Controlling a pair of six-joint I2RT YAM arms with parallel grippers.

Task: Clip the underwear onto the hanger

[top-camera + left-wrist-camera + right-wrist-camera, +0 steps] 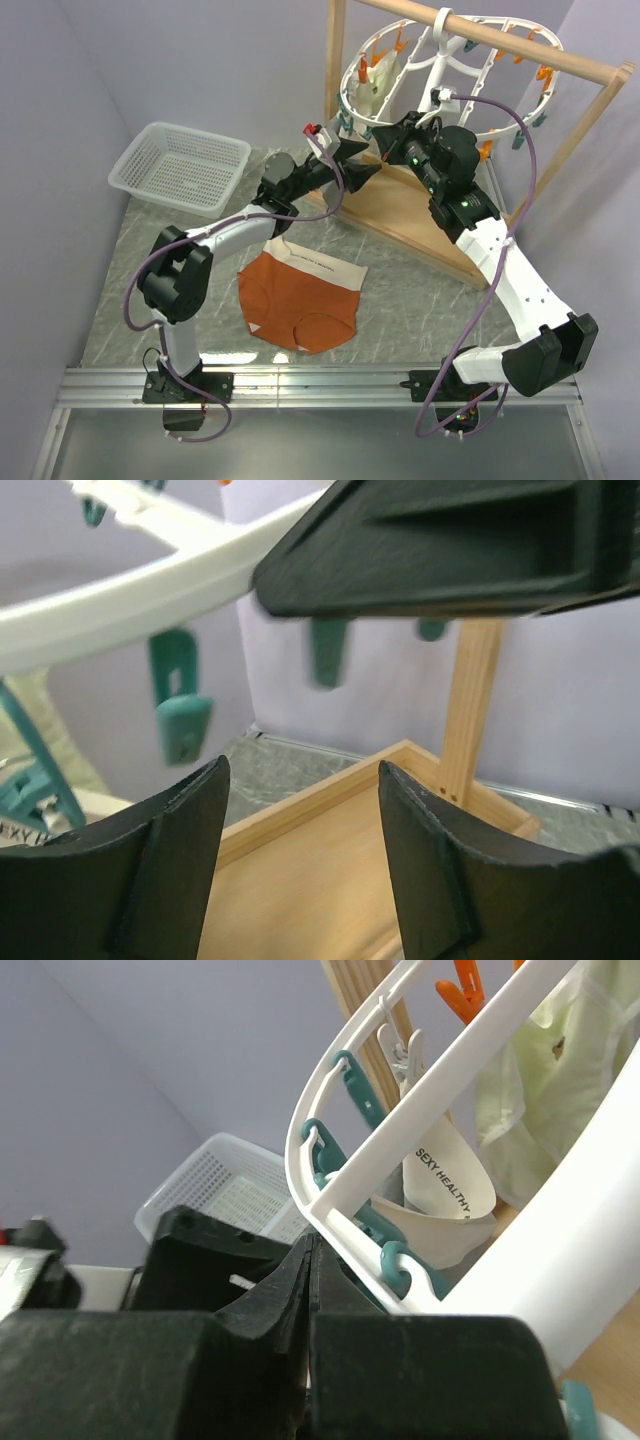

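Blocked ahead of the left gripper (300, 772) by the hanger (120, 592), dangling teal pegs (180, 708) and wooden frame (330, 815); open above the flat underwear (300, 298).

i see the underwear (300, 298) lying on the table (120, 300), near centre. the basket (180, 165) sits behind it, left; the hanger (428, 62) hangs from the wooden frame (400, 215), behind right.

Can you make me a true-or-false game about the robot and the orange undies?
1. The underwear lies on the table. True.
2. The underwear is clipped to the hanger. False: it is not on the hanger; a cream cloth hangs there.
3. The left gripper is open. True.
4. The right gripper holds the underwear. False: it is shut, up beside the hanger.
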